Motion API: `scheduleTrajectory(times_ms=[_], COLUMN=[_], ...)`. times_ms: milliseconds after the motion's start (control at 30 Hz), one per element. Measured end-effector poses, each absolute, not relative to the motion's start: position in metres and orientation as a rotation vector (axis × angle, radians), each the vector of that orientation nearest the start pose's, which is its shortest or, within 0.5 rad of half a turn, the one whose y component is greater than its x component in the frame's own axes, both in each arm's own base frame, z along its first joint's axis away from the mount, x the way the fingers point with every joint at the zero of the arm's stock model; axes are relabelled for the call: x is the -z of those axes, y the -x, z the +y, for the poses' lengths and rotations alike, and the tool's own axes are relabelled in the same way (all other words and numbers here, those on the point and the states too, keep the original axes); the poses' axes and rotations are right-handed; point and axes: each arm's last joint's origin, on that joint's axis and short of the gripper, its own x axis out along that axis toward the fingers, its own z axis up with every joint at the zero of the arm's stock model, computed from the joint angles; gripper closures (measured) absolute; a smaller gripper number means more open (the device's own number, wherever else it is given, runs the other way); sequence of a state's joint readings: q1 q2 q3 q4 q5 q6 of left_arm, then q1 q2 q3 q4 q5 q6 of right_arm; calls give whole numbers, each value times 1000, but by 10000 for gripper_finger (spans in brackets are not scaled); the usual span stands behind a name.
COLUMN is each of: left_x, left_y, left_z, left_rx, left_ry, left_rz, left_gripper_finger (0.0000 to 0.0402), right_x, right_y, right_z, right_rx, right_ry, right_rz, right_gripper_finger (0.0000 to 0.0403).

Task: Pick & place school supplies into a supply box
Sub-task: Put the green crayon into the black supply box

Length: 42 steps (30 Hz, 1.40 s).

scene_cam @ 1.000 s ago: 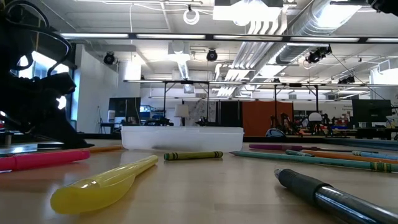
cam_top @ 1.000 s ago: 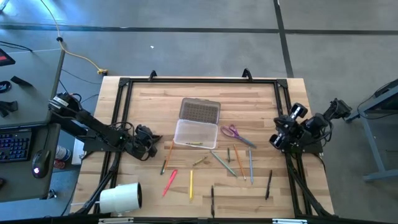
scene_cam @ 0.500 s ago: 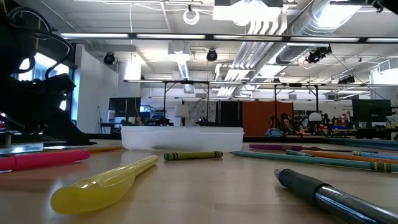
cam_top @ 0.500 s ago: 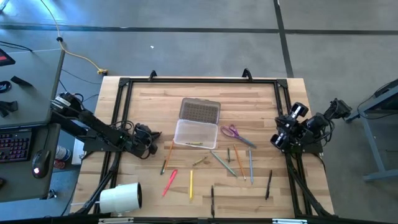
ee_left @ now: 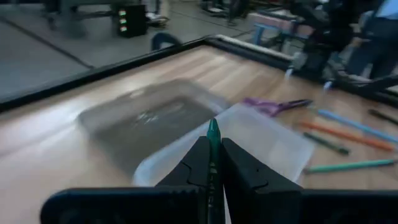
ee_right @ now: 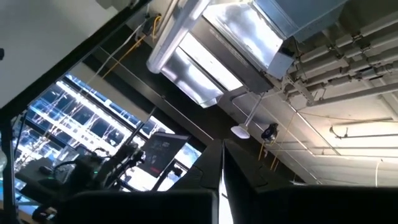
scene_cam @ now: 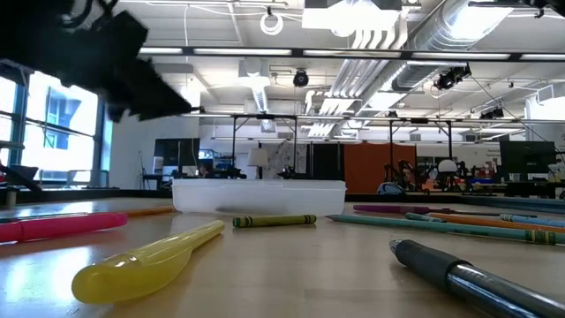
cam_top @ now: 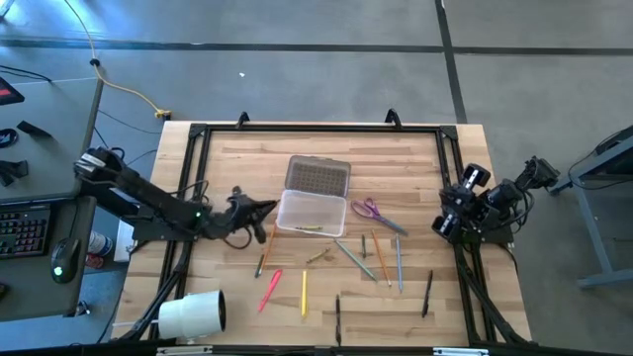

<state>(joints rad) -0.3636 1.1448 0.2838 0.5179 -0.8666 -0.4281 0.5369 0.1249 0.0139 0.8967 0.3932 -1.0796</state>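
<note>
Working off the counter (cam_top: 415, 158) first: supply box (cam_top: 312, 212) sits open near its centre, lid folded toward the far edge. My left pincer (cam_top: 265, 207) hovers just beside the box's left-edge side, fingers nipped on a green pencil (ee_left: 213, 134) whose long axis points at the tray, so box lies straight ahead. Right pincer (cam_top: 442, 223) parked shut at the right edge, empty afaict. Other supplies lie loose toward the near edge.

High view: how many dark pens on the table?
2. One dark pen lies near the middle of the table edge at the picture's bottom. The other lies to its right, past the blue pencil. No others seen; the arms could hide one.
</note>
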Motion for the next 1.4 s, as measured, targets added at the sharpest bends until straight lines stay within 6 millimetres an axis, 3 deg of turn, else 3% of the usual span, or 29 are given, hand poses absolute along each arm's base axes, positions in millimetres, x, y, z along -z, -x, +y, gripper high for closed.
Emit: scheduleTrajectory(times_ms=[100,233,400,600,733,967,1167,1400], left_x=[-186,-193,-168,-141,-136,-131,-134,-141], left_y=[-216,-246,-279,-311,-327,-341,-349,-351], left_z=[-39,-18,3,13,16,17,17,19], left_rx=[-485,-435,-403,-406,-402,-404,-398,-432], left_ry=[237,256,267,274,250,209,175,134], left_rz=[171,241,415,511,524,677,718,666], left_gripper_finger=[343,342,342,342,341,329,269,220], right_x=[-236,-237,-237,-237,-237,-235,-242,-257], right_y=[-70,-69,-69,-69,-69,-71,-79,-104], right_z=[30,30,30,29,29,28,23,37], right_rx=[230,221,225,240,236,233,403,376], right_ry=[689,690,689,679,669,558,406,356], right_rz=[-702,-719,-716,-705,-704,-665,-381,-168], right_gripper_finger=[402,402,402,402,402,402,402,402])
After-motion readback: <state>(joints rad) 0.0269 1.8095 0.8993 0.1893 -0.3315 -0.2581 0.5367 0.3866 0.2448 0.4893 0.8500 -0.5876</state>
